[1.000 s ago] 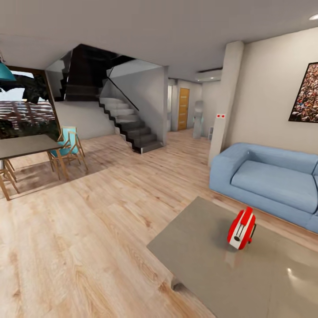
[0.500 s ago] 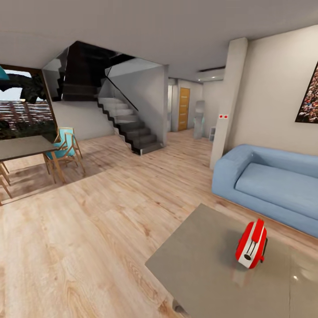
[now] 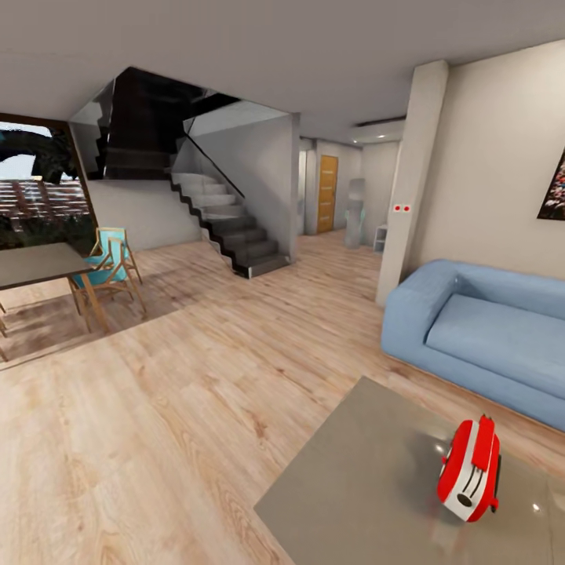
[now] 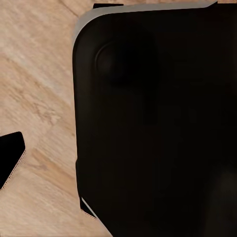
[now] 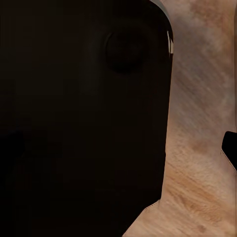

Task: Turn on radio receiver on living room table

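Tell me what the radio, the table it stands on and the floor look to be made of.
Radio receiver: glossy red plastic with white trim, judging by its smooth rounded shell. Table: grey-taupe top, polished, possibly lacquer or stone; it mirrors the radio and shows light glare. Floor: light wood planks, with visible grain and seams, matte finish.

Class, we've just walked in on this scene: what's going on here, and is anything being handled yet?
Nothing is being handled. The head view looks across a living room with a wood plank floor toward a low grey table. A red radio receiver stands on that table, near a blue sofa. A staircase and a dining table lie farther off. Both wrist views look down past dark robot bodywork at the floor.
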Controlling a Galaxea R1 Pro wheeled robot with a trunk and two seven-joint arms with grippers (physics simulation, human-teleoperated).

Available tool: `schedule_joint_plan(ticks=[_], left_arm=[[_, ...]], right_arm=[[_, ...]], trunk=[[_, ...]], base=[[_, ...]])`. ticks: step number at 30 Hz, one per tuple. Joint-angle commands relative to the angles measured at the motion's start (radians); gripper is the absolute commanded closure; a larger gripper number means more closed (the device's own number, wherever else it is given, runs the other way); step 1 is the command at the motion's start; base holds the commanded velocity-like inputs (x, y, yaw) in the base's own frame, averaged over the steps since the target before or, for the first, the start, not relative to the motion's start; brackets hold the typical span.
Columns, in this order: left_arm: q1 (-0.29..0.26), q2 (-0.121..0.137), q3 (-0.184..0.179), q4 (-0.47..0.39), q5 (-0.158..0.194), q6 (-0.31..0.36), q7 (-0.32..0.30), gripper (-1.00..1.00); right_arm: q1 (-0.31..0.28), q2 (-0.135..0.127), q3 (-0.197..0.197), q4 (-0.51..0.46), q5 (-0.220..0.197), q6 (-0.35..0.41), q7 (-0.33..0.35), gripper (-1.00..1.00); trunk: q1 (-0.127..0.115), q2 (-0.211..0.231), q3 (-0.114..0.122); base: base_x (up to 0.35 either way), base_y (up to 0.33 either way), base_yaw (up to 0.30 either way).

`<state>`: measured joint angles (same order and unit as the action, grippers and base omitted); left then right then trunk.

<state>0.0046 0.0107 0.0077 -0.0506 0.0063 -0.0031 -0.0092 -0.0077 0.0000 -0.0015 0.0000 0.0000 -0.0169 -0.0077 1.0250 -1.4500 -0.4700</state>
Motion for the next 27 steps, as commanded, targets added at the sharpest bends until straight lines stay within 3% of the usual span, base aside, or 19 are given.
schedule_joint_plan(ticks=[1, 10, 27], left_arm=[[0.0, 0.0, 0.0, 0.0, 0.0, 0.0, 0.0, -1.0], [0.0, 0.0, 0.0, 0.0, 0.0, 0.0, 0.001, -1.0], [0.0, -0.002, 0.0, 0.0, 0.0, 0.0, 0.002, -1.0]], right_arm=[[0.0, 0.0, 0.0, 0.0, 0.0, 0.0, 0.0, -1.0], [0.0, 0.001, -0.002, 0.0, -0.006, 0.003, -0.001, -1.0], [0.0, 0.002, -0.003, 0.0, -0.006, 0.003, -0.002, -1.0]], trunk=[[0.0, 0.0, 0.0], [0.0, 0.0, 0.003], [0.0, 0.0, 0.017]], base=[[0.323, 0.0, 0.0], [0.145, 0.0, -0.059], [0.002, 0.0, -0.245]])
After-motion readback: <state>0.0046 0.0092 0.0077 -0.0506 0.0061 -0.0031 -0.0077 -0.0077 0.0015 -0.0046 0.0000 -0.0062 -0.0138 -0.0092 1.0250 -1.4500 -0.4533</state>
